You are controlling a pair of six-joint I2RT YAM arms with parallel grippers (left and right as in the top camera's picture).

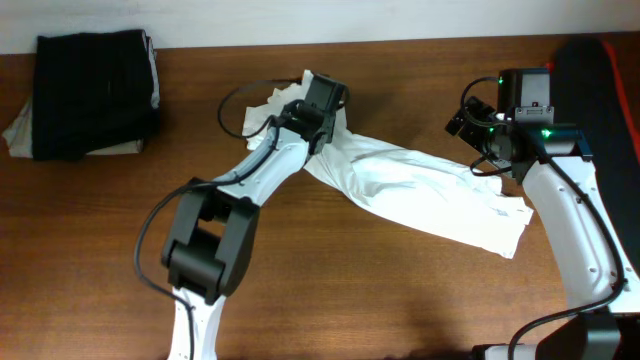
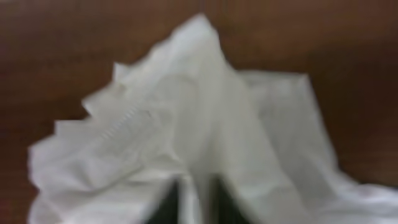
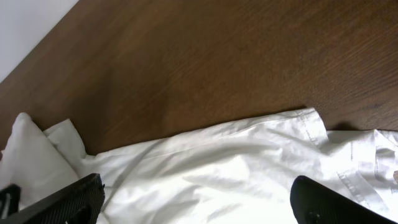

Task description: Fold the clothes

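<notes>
Lying wrinkled across the table (image 1: 350, 290), the thin white garment (image 1: 420, 190) is beneath the opening left end effector (image 2: 194, 202); the right end effector (image 3: 196, 183) gapes empty.

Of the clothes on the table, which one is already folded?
The black garment, at the top left of the overhead view: it sits as a neat, compact stack. The white garment lies stretched out and wrinkled, not folded.

Surface (image 1: 100, 260): dark brown wood grain, matte. A pale strip (image 1: 250, 20) runs beyond its far edge. Black item with red trim (image 1: 620, 90) at the far right corner, cut off by the frame; can't tell what it is.
</notes>
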